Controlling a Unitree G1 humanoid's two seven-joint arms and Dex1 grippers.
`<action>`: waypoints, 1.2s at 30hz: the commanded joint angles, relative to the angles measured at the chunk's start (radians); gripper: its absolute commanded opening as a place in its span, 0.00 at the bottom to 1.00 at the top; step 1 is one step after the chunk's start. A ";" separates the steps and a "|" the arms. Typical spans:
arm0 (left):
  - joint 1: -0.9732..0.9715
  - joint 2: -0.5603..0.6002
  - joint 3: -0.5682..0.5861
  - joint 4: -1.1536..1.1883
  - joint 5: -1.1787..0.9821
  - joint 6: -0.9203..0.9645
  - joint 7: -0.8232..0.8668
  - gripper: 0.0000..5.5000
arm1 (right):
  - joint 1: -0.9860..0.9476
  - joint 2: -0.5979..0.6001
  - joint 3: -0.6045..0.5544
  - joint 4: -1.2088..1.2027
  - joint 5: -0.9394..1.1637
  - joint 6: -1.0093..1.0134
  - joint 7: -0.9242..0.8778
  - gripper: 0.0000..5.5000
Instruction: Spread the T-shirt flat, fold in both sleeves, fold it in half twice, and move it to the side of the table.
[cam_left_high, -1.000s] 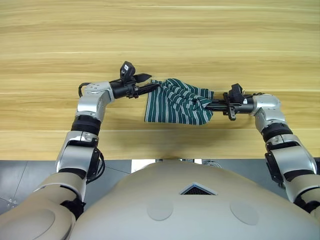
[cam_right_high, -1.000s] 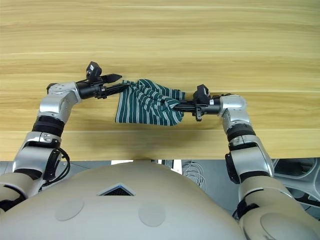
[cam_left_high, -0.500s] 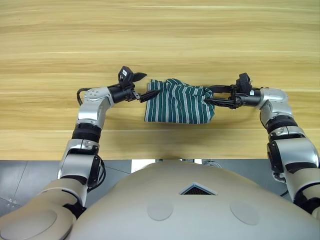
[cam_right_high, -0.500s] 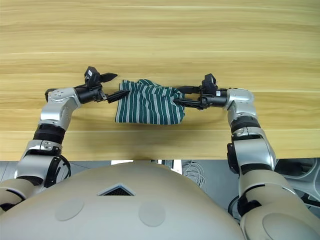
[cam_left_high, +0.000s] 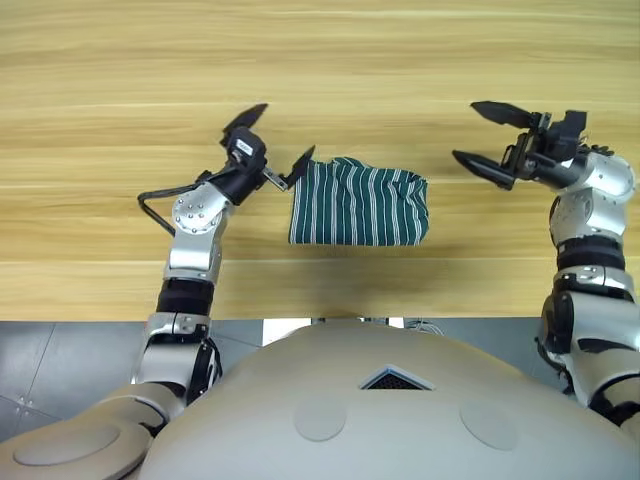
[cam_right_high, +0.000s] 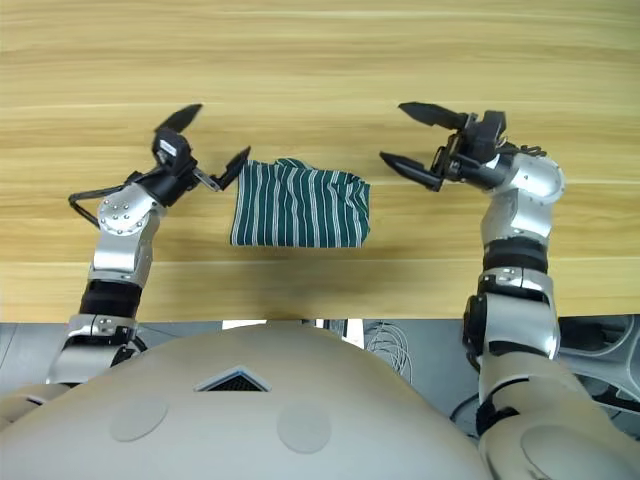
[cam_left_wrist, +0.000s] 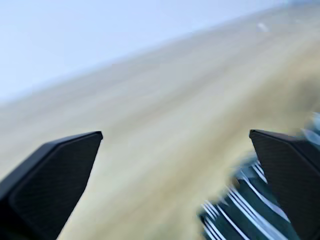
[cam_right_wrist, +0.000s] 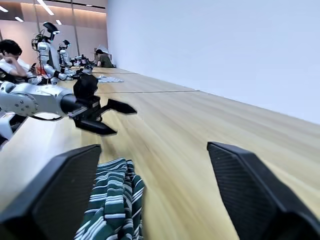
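The green T-shirt with white stripes (cam_left_high: 358, 205) lies folded into a small rectangle on the wooden table (cam_left_high: 330, 70), near its front edge. My left gripper (cam_left_high: 272, 135) hovers open just left of the shirt's upper left corner, one finger close to the cloth, nothing held. My right gripper (cam_left_high: 480, 134) is open and raised, well to the right of the shirt and apart from it. In the right wrist view the shirt (cam_right_wrist: 112, 200) lies below the open fingers (cam_right_wrist: 252, 190), with the left gripper (cam_right_wrist: 102, 116) beyond. The left wrist view catches the shirt's edge (cam_left_wrist: 245, 210).
The table's front edge (cam_left_high: 320, 315) runs just below the shirt. Wide bare wood stretches behind and to both sides. In the right wrist view, more tables, other robots and people are far off in the room.
The right gripper let go of the shirt and opened; the left, already open, opened wider. The left drew back to the left and up; the right lifted and swung away to the right. The shirt settled flat.
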 joint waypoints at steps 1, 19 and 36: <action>0.071 -0.042 0.134 -0.112 -0.080 -0.077 0.119 0.98 | 0.079 0.062 0.114 -0.241 -0.070 0.034 -0.083 0.56; 0.100 -0.057 0.243 -0.192 -0.180 -0.106 0.192 0.98 | -0.143 0.186 0.423 0.332 -0.624 0.010 -0.554 0.55; 0.119 -0.058 0.257 -0.205 -0.197 -0.125 0.181 0.98 | -0.301 0.099 0.223 0.732 -0.591 0.053 -0.958 0.55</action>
